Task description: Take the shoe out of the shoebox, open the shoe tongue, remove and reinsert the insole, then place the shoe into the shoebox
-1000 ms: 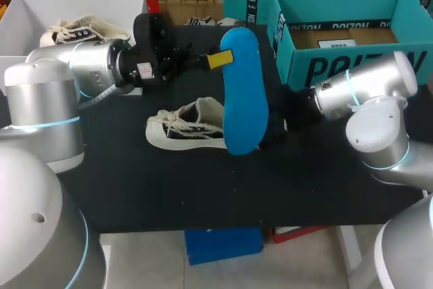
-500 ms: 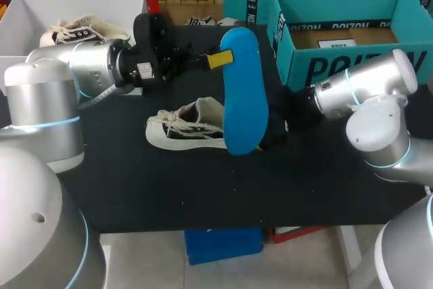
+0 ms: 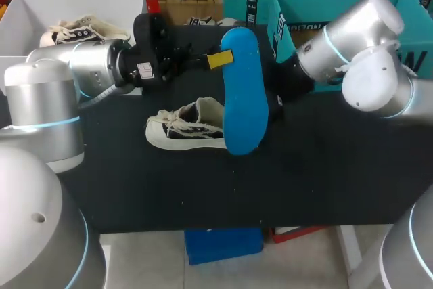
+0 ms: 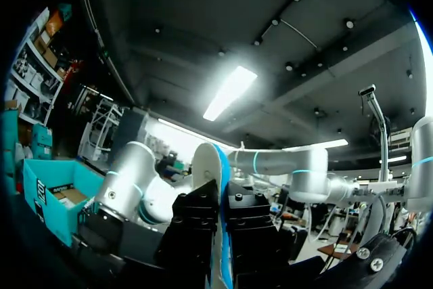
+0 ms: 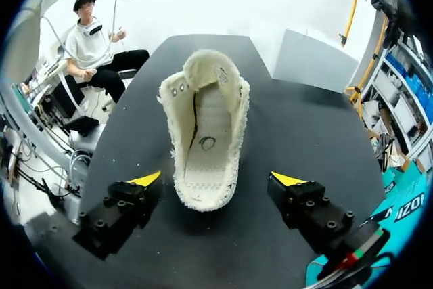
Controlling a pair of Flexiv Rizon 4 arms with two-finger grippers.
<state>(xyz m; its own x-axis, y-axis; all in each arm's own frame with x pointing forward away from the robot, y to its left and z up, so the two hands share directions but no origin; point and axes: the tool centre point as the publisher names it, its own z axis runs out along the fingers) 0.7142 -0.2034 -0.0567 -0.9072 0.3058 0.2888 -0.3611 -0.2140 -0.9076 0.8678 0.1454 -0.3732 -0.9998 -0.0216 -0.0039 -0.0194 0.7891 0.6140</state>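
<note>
A blue insole (image 3: 243, 93) hangs upright above the table, and my left gripper (image 3: 218, 59) is shut on its upper end. In the left wrist view the insole's edge (image 4: 218, 167) stands pinched between the black fingers. A cream low shoe (image 3: 186, 126) stands upright on the black table (image 3: 203, 187), just left of the insole. My right gripper (image 5: 216, 179) is open, with the shoe (image 5: 206, 133) ahead of its fingers, heel end nearest, untouched. In the head view my right arm (image 3: 338, 38) comes in from the right, its fingers hidden behind the insole. The teal shoebox (image 3: 304, 5) stands at the back right.
A white box (image 3: 40, 5) holding another cream shoe (image 3: 81, 30) stands at the back left. A second teal box (image 3: 247, 1) sits behind the insole. The teal shoebox's corner (image 5: 406, 208) shows beside my right gripper. Bare table lies in front of the shoe.
My right arm has risen and swung back toward the teal shoebox, away from the table surface. The left arm, the insole and the shoe have stayed put.
</note>
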